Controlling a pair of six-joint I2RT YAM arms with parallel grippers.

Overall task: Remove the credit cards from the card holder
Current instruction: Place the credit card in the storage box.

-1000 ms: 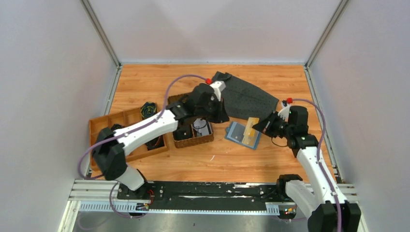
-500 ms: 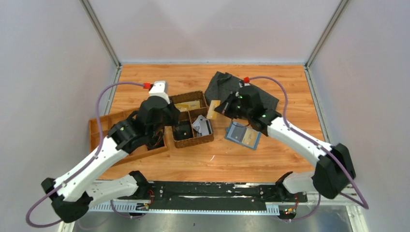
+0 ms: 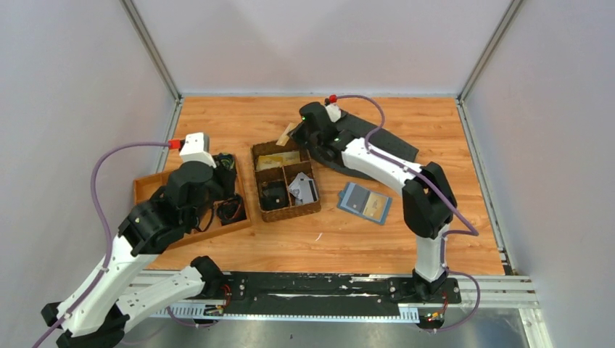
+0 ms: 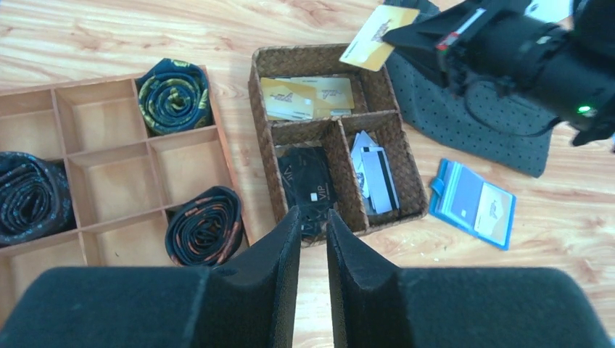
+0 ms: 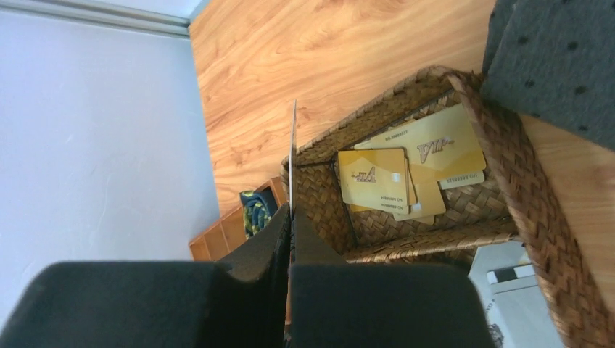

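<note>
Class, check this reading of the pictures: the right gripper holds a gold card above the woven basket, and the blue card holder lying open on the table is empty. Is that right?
Not quite. The card holder is not empty: a second gold card lies in one of its panels, as the left wrist view shows. The rest holds: the right gripper grips a gold card above the woven basket.

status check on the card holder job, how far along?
Done: stacked gold cards lie in the far compartment of the woven basket. In hand: the right end effector is shut on the held gold card, near that basket's far rim. Left: the card holder lies open with a slotted gold card showing. The left end effector is empty.
</note>
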